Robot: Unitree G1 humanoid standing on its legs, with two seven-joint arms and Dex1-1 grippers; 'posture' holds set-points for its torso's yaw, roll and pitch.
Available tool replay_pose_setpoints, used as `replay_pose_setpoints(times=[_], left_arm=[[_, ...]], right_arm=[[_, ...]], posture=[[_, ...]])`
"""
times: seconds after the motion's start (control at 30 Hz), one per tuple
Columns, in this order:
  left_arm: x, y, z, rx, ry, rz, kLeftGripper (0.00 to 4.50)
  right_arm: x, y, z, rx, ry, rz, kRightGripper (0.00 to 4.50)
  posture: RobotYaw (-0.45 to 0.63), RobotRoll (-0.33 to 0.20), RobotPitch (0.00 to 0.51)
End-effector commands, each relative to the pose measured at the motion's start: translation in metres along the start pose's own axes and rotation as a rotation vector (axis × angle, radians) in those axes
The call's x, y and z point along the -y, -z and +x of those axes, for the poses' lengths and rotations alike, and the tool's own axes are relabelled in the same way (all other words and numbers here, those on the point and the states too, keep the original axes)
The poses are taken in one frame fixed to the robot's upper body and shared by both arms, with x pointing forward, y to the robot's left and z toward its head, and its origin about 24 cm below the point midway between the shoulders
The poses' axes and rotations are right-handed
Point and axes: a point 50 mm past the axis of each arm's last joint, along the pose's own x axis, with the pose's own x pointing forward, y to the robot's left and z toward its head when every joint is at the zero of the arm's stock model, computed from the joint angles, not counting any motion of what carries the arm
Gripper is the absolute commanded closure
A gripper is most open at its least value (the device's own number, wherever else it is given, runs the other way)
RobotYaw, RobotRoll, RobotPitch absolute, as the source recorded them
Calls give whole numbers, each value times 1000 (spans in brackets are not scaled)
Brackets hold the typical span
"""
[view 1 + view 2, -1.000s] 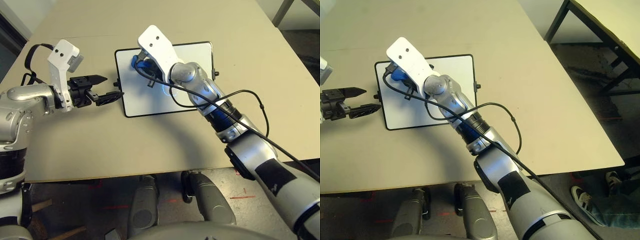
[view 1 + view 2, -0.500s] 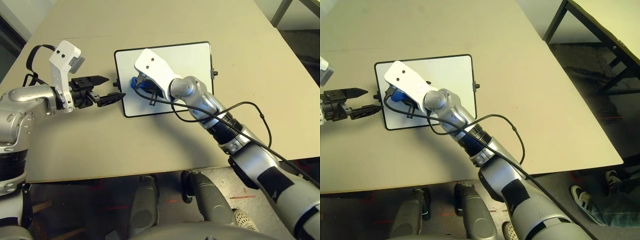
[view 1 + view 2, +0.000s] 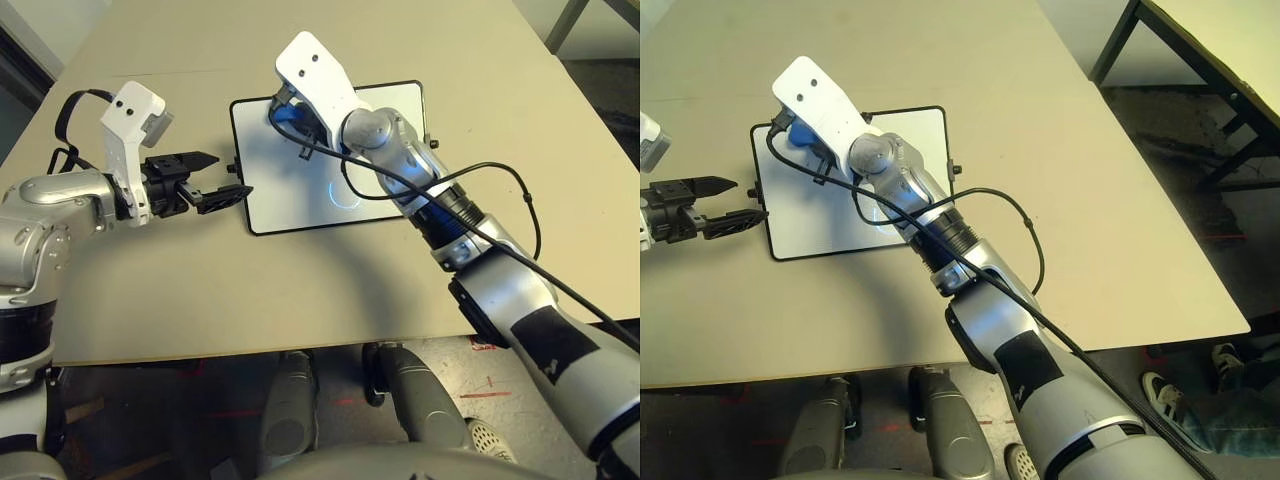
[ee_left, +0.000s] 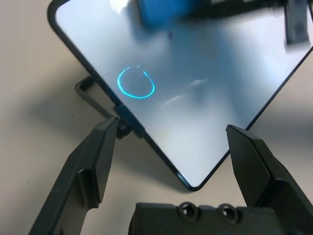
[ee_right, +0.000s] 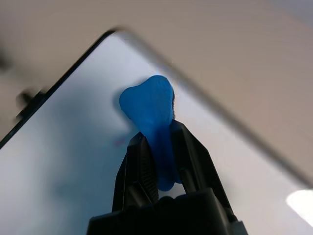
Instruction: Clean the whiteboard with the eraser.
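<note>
Pressing the eraser (image 5: 149,110), pinched tight in my right claw (image 5: 161,147), onto the whiteboard (image 3: 375,205) at upper centre of the frame, I judge cleaning mostly done, one faint speck left, my left claw (image 3: 215,180) spread empty beside its frame.

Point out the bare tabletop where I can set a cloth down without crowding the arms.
Free: the wide table stretch right of the whiteboard, and the strip between the board's near edge and the table's front edge. Crowded: the board's far left corner, where the right gripper presses the eraser, and its left side, beside the open left gripper.
</note>
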Motion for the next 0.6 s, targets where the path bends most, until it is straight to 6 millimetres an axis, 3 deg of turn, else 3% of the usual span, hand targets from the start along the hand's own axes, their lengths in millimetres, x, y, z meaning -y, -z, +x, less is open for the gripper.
replay_pose_setpoints(times=[0.03,0.2,0.47,0.6], left_arm=[[2,0,0,5,8,-10,0],[2,0,0,8,10,-14,0],[3,1,1,11,9,-20,0],[3,0,0,12,8,-22,0]], right_arm=[[-22,29,2,-158,-110,16,3909],[-20,30,-2,-186,-112,4,3909],[19,21,-4,-182,37,32,3910],[28,20,-4,-188,65,40,3910]], posture=[[-3,0,202],[-4,0,203],[-3,0,204],[-7,0,203]])
